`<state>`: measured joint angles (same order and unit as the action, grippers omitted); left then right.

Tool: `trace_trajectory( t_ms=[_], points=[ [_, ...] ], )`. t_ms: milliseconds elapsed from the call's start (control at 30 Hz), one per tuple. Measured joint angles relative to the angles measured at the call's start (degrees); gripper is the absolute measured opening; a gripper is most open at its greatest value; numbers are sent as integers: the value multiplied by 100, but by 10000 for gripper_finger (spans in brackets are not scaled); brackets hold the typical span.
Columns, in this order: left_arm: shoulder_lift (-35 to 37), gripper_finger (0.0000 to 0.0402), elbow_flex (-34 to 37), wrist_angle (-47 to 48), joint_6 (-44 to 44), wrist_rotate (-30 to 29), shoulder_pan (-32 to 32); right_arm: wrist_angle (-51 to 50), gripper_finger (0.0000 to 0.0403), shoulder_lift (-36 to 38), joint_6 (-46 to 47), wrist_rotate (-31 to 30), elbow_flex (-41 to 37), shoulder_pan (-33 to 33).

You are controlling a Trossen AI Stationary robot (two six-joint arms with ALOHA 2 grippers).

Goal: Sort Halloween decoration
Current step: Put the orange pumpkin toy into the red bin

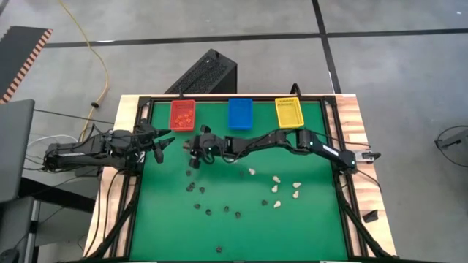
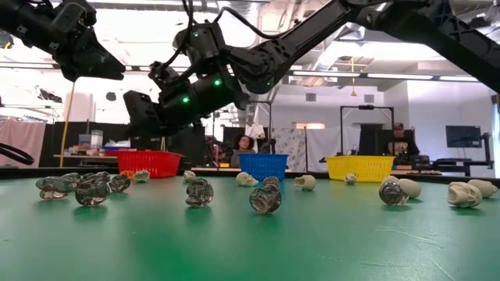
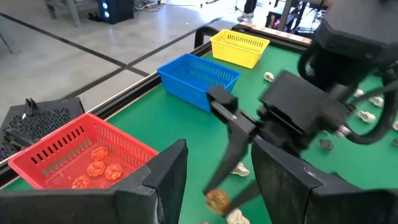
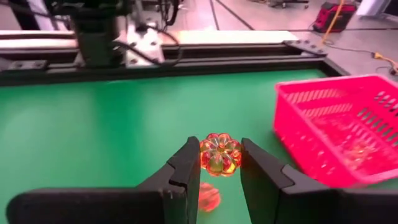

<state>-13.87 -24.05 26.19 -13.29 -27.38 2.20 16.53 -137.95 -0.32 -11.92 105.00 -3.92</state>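
Right wrist view shows my right pincer [image 4: 219,163] gripping an orange pumpkin trinket [image 4: 220,154]; the red bin [image 4: 339,124] lies close beside, my nearer arm.

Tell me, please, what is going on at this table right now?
The robot is sorting small Halloween trinkets by colour. The right end effector is shut on an orange pumpkin and holds it above the green table, close to the red bin, which already holds a few orange pieces. The blue bin and yellow bin look empty. Black trinkets and cream trinkets lie scattered on the mat. The left end effector waits open by the table's left edge.
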Motion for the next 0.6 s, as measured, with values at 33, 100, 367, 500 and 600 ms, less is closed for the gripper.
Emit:
trace_trajectory(
  t_ms=[33,100,367,500,600],
  points=[
    [0,169,0,-2,6,0,0,-4,119,0,-16,0,50,-44],
    [-1,169,0,-2,6,0,-1,0,119,0,-1,4,163,-146],
    [0,169,0,-2,4,0,-2,89,120,-2,254,7,522,-671],
    [0,169,0,-13,15,-2,-2,258,120,-11,409,15,522,-910],
    [0,169,0,-13,15,0,0,341,120,-11,509,26,522,-1029]
  ],
)
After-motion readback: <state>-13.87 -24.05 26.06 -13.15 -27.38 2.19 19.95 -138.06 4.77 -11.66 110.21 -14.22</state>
